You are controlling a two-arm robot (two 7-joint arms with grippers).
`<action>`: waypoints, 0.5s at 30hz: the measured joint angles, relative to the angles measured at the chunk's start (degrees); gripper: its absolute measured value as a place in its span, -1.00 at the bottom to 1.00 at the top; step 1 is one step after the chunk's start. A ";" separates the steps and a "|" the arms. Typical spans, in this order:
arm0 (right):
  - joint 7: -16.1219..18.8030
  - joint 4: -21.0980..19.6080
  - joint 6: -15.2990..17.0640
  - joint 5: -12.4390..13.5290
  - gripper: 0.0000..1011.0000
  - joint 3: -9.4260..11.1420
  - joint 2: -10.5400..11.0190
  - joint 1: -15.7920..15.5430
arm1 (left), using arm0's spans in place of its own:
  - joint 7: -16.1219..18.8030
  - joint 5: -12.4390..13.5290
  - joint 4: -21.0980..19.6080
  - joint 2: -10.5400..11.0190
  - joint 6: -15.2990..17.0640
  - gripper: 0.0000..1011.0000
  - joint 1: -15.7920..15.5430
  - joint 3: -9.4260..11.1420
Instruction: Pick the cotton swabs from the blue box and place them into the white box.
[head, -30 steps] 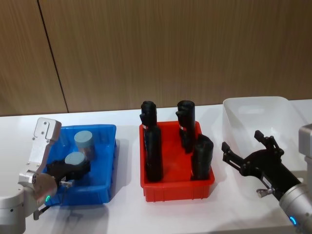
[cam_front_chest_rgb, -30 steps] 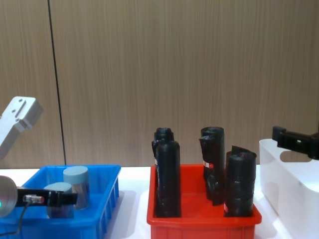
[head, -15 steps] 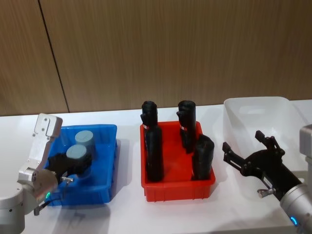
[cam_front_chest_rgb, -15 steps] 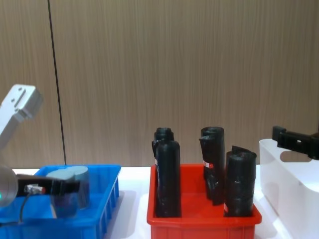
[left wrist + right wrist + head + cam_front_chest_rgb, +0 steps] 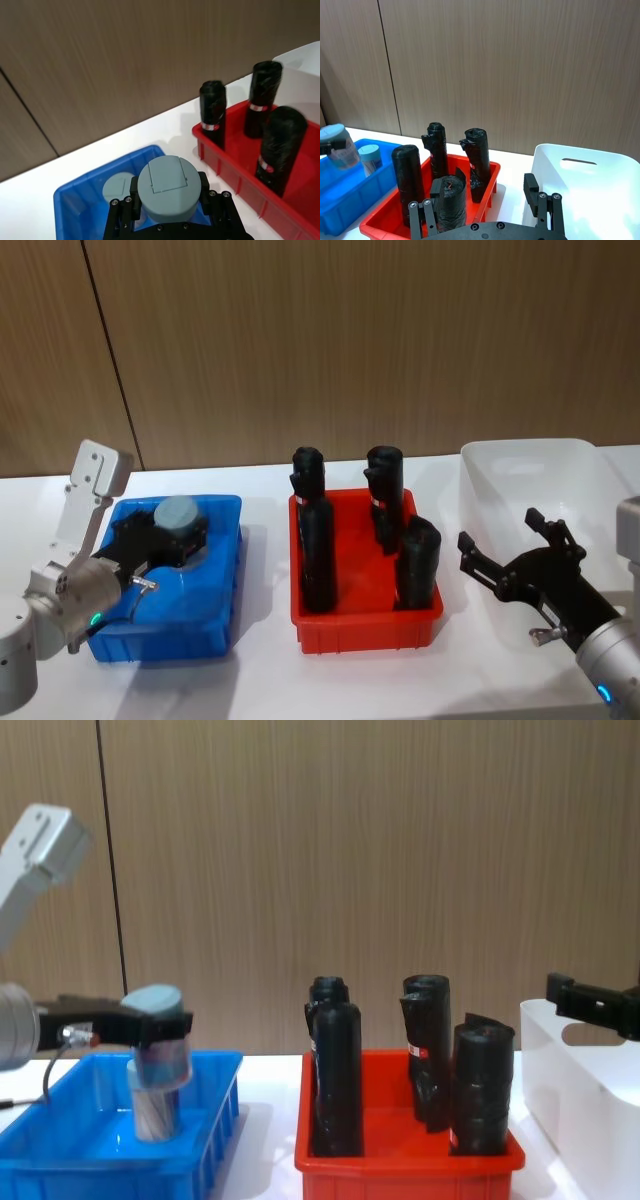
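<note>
The left hand [image 5: 163,537] is closed on one tub of cotton swabs [image 5: 179,514], its fingers clamped on the sides just under the pale lid. The tub stands upright, lid up, long axis vertical. In the chest view it hangs over the back half of the blue box [image 5: 222,585], lid well above the rim; whether its base clears the rim I cannot tell.

A second tub [image 5: 119,186] sits on the blue box's floor, just beside the held one on the far side. The blue box lies toward the left edge of the table [image 5: 260,680].

From the held tub, the white box [image 5: 520,448] lies well off to the robot's right, near the table's right edge. Between them stands a red bin [image 5: 365,630] holding tall black rolls [image 5: 318,550] that rise higher than the tub's present height, so the carry probably needs more lift first, or a path along the table's front edge.

The right hand [image 5: 498,530] hovers with fingers spread and empty at the near left wall of the white box, much nearer to it than the left hand is.
</note>
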 joint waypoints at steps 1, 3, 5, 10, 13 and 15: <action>0.00 0.00 0.00 0.00 0.98 0.00 0.00 0.00 | -0.47 0.03 -0.38 0.13 -0.18 0.31 0.06 -0.05; 0.00 0.00 0.00 0.00 0.98 0.00 0.00 0.00 | -2.06 0.05 -1.48 0.48 -0.57 0.31 0.18 -0.19; 0.00 0.00 0.00 0.00 0.98 0.00 0.00 0.00 | -3.07 0.05 -2.22 0.72 -0.80 0.31 0.26 -0.30; 0.00 0.00 0.00 0.00 0.98 0.00 0.00 0.00 | -7.15 -0.03 -4.03 1.38 -1.49 0.31 0.30 -0.57; 0.00 0.00 0.00 0.00 0.98 0.00 0.00 0.00 | -9.75 -0.34 -4.69 1.67 -1.89 0.31 0.19 -0.66; 0.00 0.00 0.00 0.00 0.98 0.00 0.00 0.00 | -11.54 -0.60 -5.00 1.83 -2.15 0.31 0.04 -0.70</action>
